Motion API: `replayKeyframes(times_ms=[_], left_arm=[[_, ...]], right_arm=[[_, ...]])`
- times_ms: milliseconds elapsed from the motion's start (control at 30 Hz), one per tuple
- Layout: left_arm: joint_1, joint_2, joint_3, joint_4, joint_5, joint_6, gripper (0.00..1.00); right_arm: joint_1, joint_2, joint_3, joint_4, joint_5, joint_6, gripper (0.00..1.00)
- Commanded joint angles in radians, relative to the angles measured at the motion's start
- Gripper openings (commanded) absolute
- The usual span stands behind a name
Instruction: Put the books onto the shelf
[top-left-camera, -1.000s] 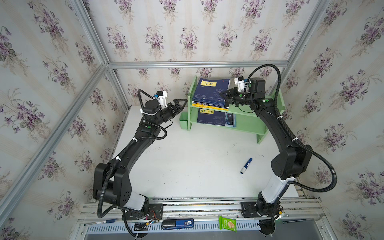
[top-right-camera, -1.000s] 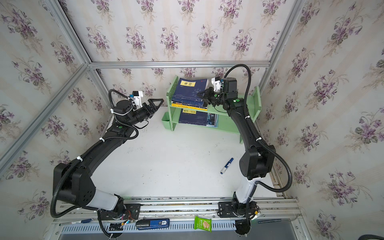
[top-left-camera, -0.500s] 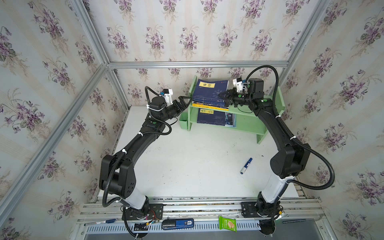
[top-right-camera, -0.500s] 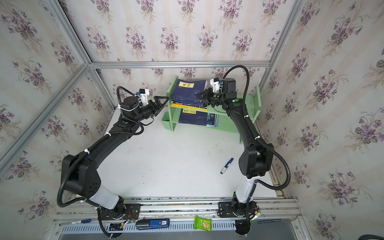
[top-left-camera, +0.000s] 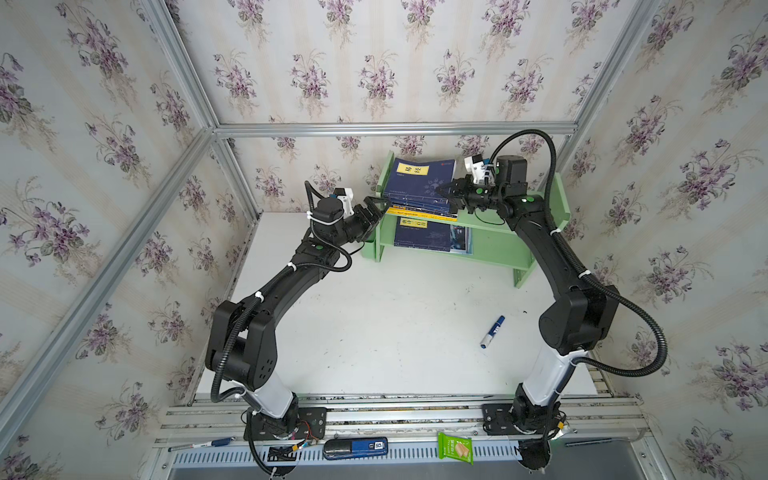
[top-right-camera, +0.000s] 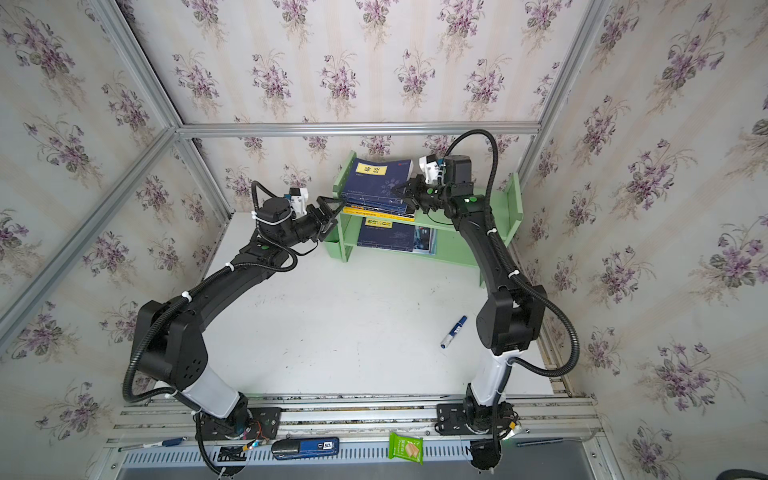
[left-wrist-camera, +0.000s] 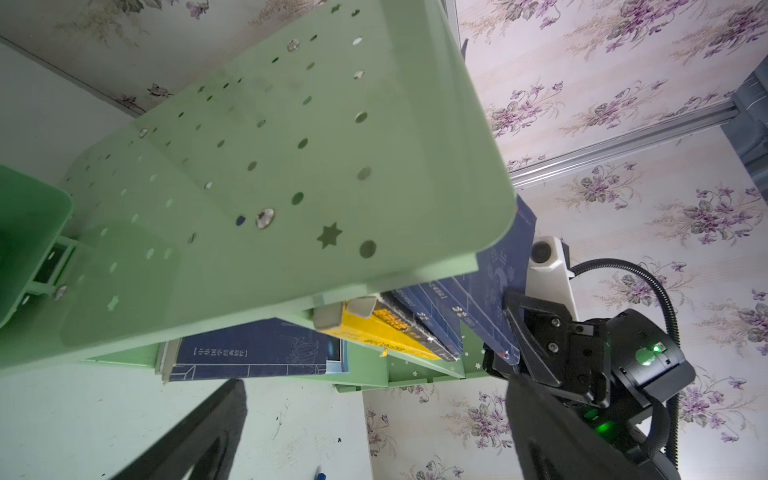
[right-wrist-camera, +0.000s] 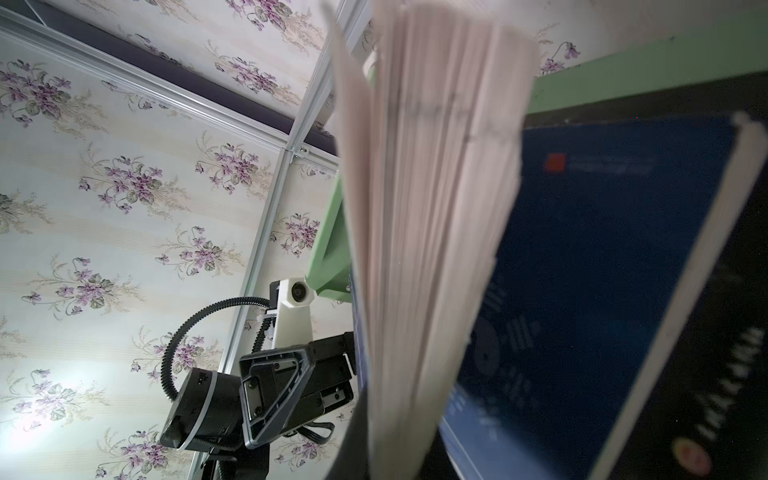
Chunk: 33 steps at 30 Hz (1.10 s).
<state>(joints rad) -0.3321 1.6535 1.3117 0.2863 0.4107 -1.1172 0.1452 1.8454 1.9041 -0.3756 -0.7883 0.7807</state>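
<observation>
Left gripper (top-left-camera: 380, 212) is seen with its jaws spread wide and empty, just beside the left side panel of the shelf (top-left-camera: 494, 249), level with the upper tier. Nearest, a marker (top-left-camera: 492, 331) is laid on the table (top-left-camera: 374, 332), well apart from the shelf. On the lower tier a lower navy book (top-left-camera: 422, 235) is laid flat over a magazine (top-left-camera: 463, 242). On the upper tier a pile of books (top-left-camera: 419, 205) is stacked, with a yellow book (top-left-camera: 415, 212) at the bottom. Farthest, the top navy book (top-left-camera: 419, 180) is pinched at its right edge by the closed right gripper (top-left-camera: 442, 192) and is tilted up there.
</observation>
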Motion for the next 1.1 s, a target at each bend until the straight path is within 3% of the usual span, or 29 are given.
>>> replayKeyframes(times_ms=[0,567,1067], left_arm=[[-0.005,0.007,-0.002,0.075,-0.018,-0.07,0.99],[-0.066,0.085,-0.019,0.29,-0.104,-0.363,0.99],[-0.104,0.157,0.014,0.376,-0.232,-0.494,0.99]], right_arm=[[-0.003,0.007,0.017,0.026,-0.012,-0.013,0.0],[-0.009,0.009,0.009,0.02,-0.011,-0.009,0.0],[-0.01,0.022,0.003,0.01,-0.029,-0.013,0.0]])
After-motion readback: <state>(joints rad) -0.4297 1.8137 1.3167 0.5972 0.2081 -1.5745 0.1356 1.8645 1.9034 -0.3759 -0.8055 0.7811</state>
